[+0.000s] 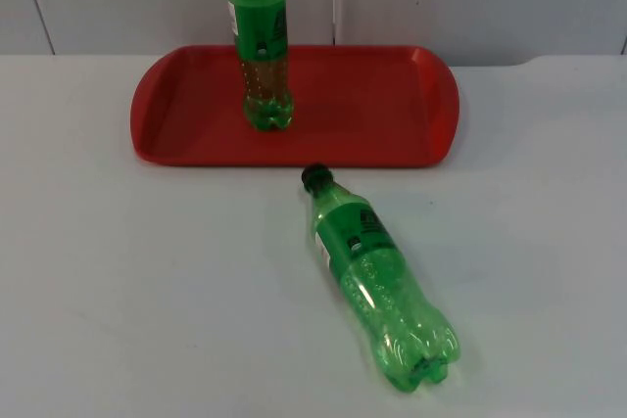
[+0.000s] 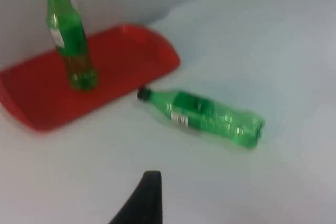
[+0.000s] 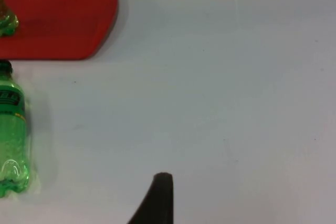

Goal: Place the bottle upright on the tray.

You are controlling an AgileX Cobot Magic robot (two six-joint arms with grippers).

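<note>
Bottles: I count two, both green.
Standing bottle [image 1: 263,46]: upright on the one red tray [image 1: 372,105].
Lying bottle [image 1: 377,276]: on its side on the counter [image 1: 147,291], cap just beside the tray's near edge.
Fingers: I cannot tell their state for either arm.

Your top view crops the standing bottle [image 1: 259,46] above its shoulder, cap unseen, your right wrist view cuts the lying bottle [image 3: 11,135] along one side, tray [image 3: 63,19] cropped too, label print on both bottles too small to read
</note>
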